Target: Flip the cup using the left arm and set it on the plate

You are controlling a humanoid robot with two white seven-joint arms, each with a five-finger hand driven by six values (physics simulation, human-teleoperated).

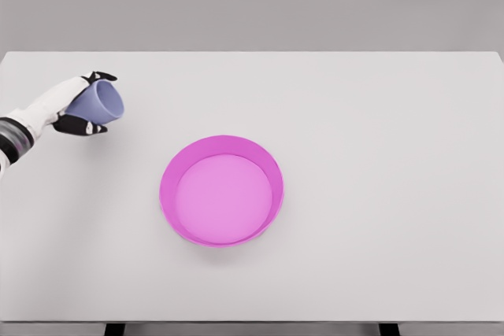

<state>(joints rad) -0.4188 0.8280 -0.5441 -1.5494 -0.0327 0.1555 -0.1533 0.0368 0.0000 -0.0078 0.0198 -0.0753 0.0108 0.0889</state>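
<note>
- Cup [102,101]: pale blue-lilac, gripped on its side, mouth turned toward the plate and slightly up, so its open rim and inside wall show. It sits well up and to the left of the plate, near the surface's left edge.
- Left robot hand [82,105]: dark fingers wrapped around the cup, one showing above the cup's rim and others below it; the white forearm comes in from the left edge. I cannot tell whether the cup is lifted clear of the surface or just brushing it.
- Progress, as I judge it: the grasp is made and the turn seems partway, since the cup lies sideways, neither upright nor upside down. Finishing the flip, carrying it over and setting it down are all left.
- Plate [223,149]: a bright magenta dish with a raised rim, nothing inside, well apart from the cup.
- Surface [378,131]: plain white, with nothing lying between cup and plate, so the way across looks unobstructed. The plate's raised rim is the one thing the cup must clear on the way in.
- Right arm: not visible.
</note>
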